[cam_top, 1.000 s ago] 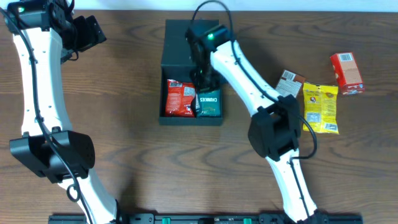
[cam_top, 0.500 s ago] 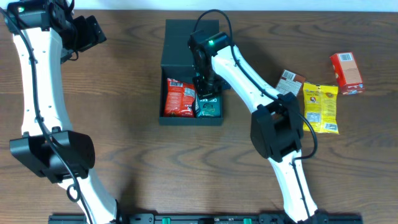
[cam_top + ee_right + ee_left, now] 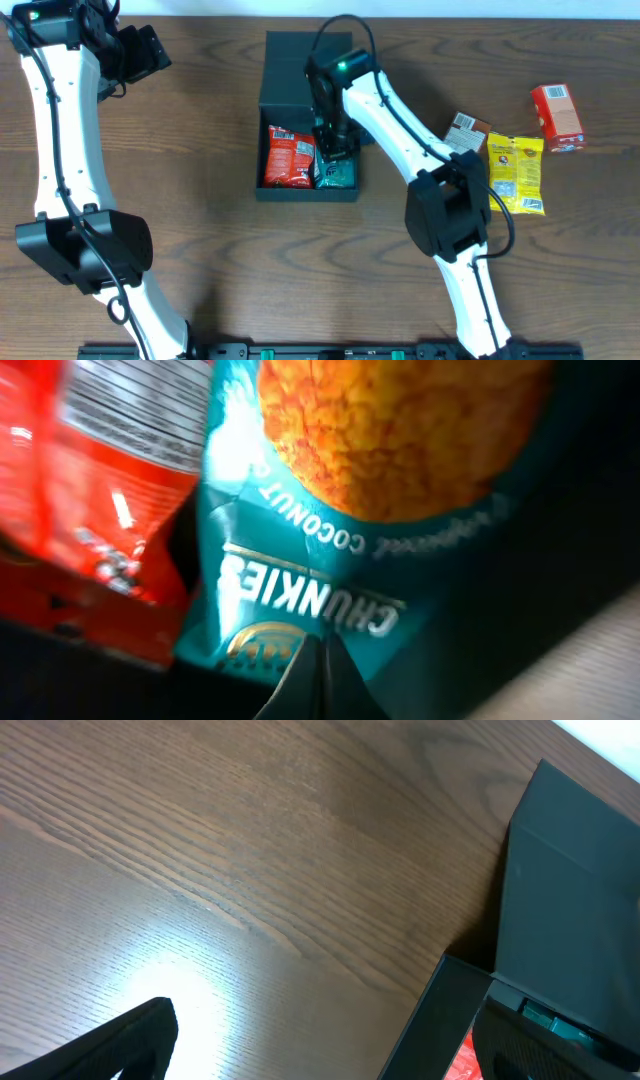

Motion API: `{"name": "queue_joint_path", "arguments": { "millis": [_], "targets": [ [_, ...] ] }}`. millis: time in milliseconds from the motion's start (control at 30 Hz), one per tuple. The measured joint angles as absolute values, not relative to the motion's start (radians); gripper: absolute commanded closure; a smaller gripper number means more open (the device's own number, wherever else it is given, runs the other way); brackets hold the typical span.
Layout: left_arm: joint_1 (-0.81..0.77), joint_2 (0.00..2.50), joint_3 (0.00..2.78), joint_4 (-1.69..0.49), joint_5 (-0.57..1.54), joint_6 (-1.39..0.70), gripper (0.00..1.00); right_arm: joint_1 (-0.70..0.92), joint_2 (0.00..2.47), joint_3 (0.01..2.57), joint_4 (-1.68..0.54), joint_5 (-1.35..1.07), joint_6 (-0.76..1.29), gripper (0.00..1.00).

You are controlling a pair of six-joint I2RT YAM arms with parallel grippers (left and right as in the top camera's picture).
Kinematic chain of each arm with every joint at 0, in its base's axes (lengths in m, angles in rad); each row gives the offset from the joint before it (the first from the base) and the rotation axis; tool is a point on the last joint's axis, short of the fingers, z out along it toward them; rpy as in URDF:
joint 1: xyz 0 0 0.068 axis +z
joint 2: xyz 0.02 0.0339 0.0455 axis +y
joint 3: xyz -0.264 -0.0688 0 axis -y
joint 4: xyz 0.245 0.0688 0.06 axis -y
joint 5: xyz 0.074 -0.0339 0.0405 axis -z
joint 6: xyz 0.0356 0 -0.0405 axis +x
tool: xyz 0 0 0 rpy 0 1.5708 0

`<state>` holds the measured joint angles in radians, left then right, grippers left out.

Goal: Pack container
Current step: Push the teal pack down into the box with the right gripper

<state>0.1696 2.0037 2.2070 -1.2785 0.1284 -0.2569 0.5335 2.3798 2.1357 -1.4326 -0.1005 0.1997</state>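
Left gripper: I see it up at the far left corner of the table, well apart from everything else. In its wrist view the two dark fingers sit wide apart with bare wood and a corner of the dark box between them.
Container: the dark box lies left of centre with its flap lid thrown back on the far side. The open tray faces me on the near side. The left wrist view catches its matte corner, which carries no print.
Red packet: it lies in the left half of the tray, touching its neighbour. Its white panel of small print is too blurred for me to read.
Teal packet: it lies in the right half of the tray. I read "CHUNKIES" and "COCONUT" upside down, below a picture of a golden biscuit.
Right gripper: it is down inside the tray over the teal packet. The fingers are pressed together into one dark wedge at the packet's edge. I cannot tell whether any film is caught between them.
Brown packet: it is on the table just beside the right arm's link, and its label is too small to read.
Yellow packet: it touches the brown one, and its print is unreadable.
Red carton: it stands apart near the right edge.
Open room: bare wood runs broadly between the left arm and the container, and along the near side.
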Motion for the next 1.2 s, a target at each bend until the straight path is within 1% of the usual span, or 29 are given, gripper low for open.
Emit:
{"name": "queue_joint_path", "arguments": {
  "millis": [233,833,1200],
  "targets": [
    [0.170,2.004,2.207,-1.279,0.128,-0.257,0.05,0.535,2.366,2.078,-1.365,-0.109,0.187,0.99],
    [0.170,2.004,2.207,-1.279,0.128,-0.257,0.05,0.548,2.323,2.110,-1.383,-0.168,0.128,0.99],
    [0.170,2.004,2.207,-1.279,0.128,-0.257,0.05,0.560,2.306,1.957,-1.273,-0.180,0.117,0.99]
  ]
}}
